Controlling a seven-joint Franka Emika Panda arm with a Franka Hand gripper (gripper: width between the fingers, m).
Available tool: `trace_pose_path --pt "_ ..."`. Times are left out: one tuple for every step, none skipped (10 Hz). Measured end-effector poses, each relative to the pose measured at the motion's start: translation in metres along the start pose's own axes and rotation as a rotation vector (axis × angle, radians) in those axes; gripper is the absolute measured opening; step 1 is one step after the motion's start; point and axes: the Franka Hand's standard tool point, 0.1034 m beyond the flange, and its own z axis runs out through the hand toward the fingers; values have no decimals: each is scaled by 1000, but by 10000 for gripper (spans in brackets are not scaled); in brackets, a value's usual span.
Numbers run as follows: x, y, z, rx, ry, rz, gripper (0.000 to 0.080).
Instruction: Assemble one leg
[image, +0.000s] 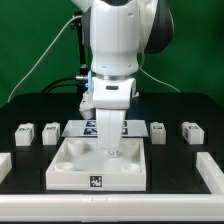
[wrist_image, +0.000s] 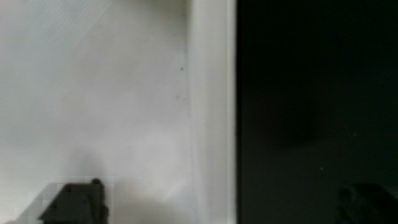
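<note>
Several legs, small white blocks with black-and-white tags, stand on the black table in the exterior view: two at its left (image: 25, 131) (image: 50, 130) and two at its right (image: 157, 130) (image: 190, 131). The big white tray-like piece (image: 70, 160) with round sockets lies at the front centre. My gripper (image: 110, 150) points straight down, low over the tray's far middle part. In the wrist view my gripper (wrist_image: 217, 205) has its dark fingertips (wrist_image: 71, 205) wide apart, with a white surface (wrist_image: 107, 100) and dark table between them. It is open and holds nothing.
The marker board (image: 80, 127) lies behind the tray, partly hidden by the arm. White raised pieces stand at the front left (image: 5, 165) and front right (image: 212, 172) of the exterior view. A green backdrop and cables are behind the table.
</note>
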Motion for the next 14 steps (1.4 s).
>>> trace_pose_path --pt "0 0 -1 -1 0 11 650" --pt "0 0 0 1 0 11 561" --pt "0 -1 0 2 0 11 426" --pt "0 -1 0 3 0 11 426" --pt "0 -1 1 3 0 11 242" --pt "0 -1 1 3 0 11 108" --pt "0 1 -1 -5 1 11 108" --pt "0 2 -1 -9 2 11 71" --pt "0 2 -1 -11 2 11 71" --pt "1 3 -1 -13 2 11 71" --pt "1 3 -1 -14 3 11 71" --pt "1 3 -1 -15 3 11 71" --pt "1 4 -1 -15 3 10 71" --pt "5 8 -1 -19 4 3 71"
